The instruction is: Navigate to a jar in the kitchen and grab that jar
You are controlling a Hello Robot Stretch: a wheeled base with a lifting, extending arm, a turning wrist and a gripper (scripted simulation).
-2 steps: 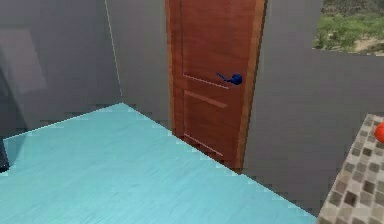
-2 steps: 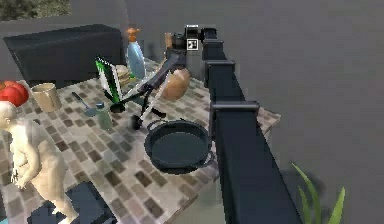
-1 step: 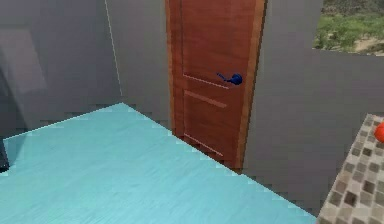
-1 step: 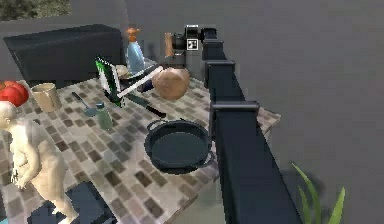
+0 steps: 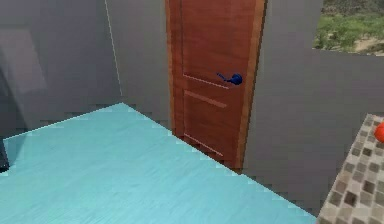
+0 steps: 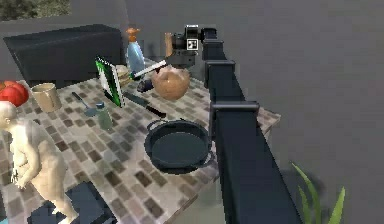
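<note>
- One dark square arm [image 6: 236,125] rises across the tiled stone countertop [image 6: 110,152] in the arm side view. Two small white marked squares [image 6: 206,38] stand at its far end.
- One gripper [image 6: 176,48] sits left of those squares, near the countertop's far edge. Things stand on the surface at and behind it, so we cannot tell how its fingers are set or whether it holds anything.
- One round brown vessel [image 6: 172,83], which we take for the jar by its shape, stands near the far edge, just under the gripper in the picture. We cannot tell whether they touch.
- One round black frying pan [image 6: 178,147] lies by the near edge, just beside the arm.
- One small greenish glass bottle [image 6: 103,115] stands mid-counter, left of the pan.
- One flat green-edged slab [image 6: 108,80] stands tilted behind that bottle.
- One beige cup [image 6: 44,97] stands toward the left edge.
- One blue bottle-like shape [image 6: 132,45] and one large black box [image 6: 65,52] stand along the far edge.
- One pale statue [image 6: 35,160] stands at the near left corner.
- In the forward view we count one brown wooden door [image 5: 212,75] with one blue handle [image 5: 233,78], and one small red thing [image 5: 380,131] on the countertop's corner at the lower right.
</note>
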